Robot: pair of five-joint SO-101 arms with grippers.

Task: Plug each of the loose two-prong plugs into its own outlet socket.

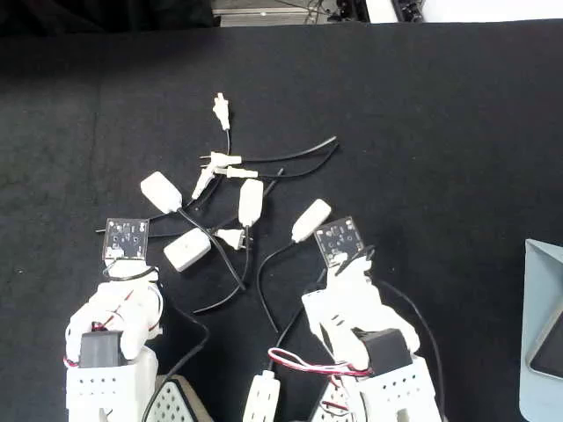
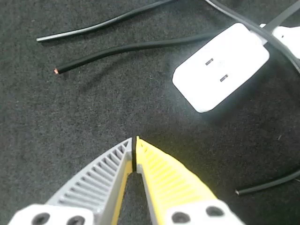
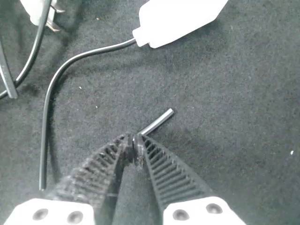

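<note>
Both arms sit at the near edge of the bench [image 1: 457,105], and no plug is in a socket yet. The left claw [image 2: 135,143] has its fingers pressed together on nothing, low over the bare bench. A white socket [image 2: 220,68] lies just ahead of it with its two slots facing up. The right claw [image 3: 133,140] is closed too. A cut cord end [image 3: 157,123] pokes out at its tips, and I cannot tell whether it is pinched or only lying underneath. A second socket [image 3: 180,18] lies farther ahead of that claw.

The loose plugs [image 1: 220,160] lie around the middle of the bench, with one plug [image 1: 221,107] apart toward the far edge. Their black cords [image 1: 290,158] cross one another.

Those crossings look like the main hazard, because lifting one plug would likely drag its neighbours out of place. The sockets seem light and unfixed, so a push could slide one away unless the other claw braces it. Prongs that meet the slots tilted would probably skid off. The right claw could also push the cord end along if it moves sideways.
</note>
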